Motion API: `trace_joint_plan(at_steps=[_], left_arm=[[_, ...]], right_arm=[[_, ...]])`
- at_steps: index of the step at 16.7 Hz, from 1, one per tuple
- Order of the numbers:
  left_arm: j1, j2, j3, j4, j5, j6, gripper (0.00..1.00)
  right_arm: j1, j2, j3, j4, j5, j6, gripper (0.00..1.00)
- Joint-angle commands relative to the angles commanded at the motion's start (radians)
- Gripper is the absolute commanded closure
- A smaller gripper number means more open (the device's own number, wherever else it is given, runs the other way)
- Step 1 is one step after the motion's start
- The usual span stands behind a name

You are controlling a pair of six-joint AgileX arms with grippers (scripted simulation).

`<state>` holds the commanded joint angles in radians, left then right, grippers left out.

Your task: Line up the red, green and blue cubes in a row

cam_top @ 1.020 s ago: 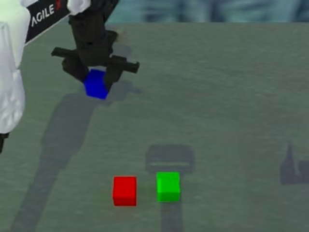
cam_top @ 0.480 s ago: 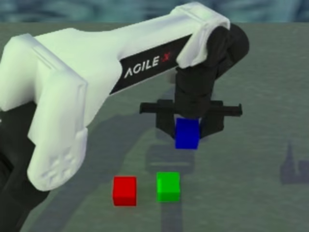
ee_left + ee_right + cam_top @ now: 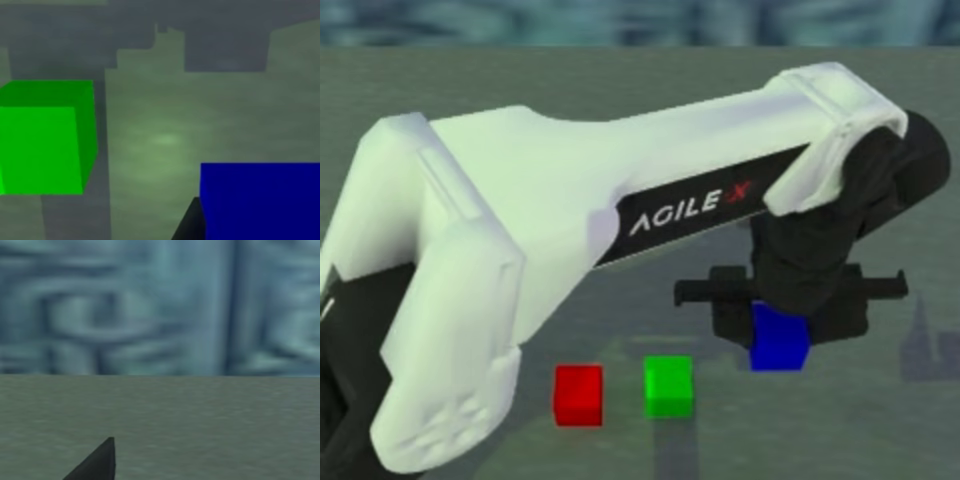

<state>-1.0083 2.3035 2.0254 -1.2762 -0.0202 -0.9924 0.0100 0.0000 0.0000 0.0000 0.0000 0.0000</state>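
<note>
Grey-green tabletop [image 3: 470, 90] is filling most of the top view, with a blurred blue-grey backdrop running along its far edge. Going from the left, the left arm [image 3: 520, 220] is reaching in from the near left corner, its white link stretching across the table toward the right and casting a broad shadow beneath it. Near the front edge, the red cube [image 3: 578, 394] is sitting on the table, partly under the arm's reach. Just beside it on the right, with a narrow gap between them, the green cube [image 3: 668, 385] is resting at about the same depth, so the two are already forming a short row.

Further right, the left gripper [image 3: 779, 330] is pointing down, its black fingers pinching the blue cube [image 3: 778, 343] from either side. That cube is hanging to the right of the green one and slightly farther from the front edge; whether it is touching the table cannot be told. In the left wrist view the blue cube [image 3: 260, 200] is showing close up, with the green cube [image 3: 45, 145] apart from it on the table.

On the right, only a dark tip of the right gripper [image 3: 95, 465] is showing in its own wrist view, above bare table, and its finger state cannot be told.
</note>
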Motion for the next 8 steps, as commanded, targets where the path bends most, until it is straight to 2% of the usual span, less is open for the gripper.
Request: trace_joint_plan(at_steps=[4,8], left_arm=[[0.003,0.006,-0.013,0.017,0.001,0.004,1.00],[0.001,0.030,-0.121,0.160,0.003,0.005,1.00]], right_arm=[[0.000,0.000,0.000,0.000,0.000,0.000,0.00],[0.000,0.000,0.000,0.000,0.000,0.000,0.00]])
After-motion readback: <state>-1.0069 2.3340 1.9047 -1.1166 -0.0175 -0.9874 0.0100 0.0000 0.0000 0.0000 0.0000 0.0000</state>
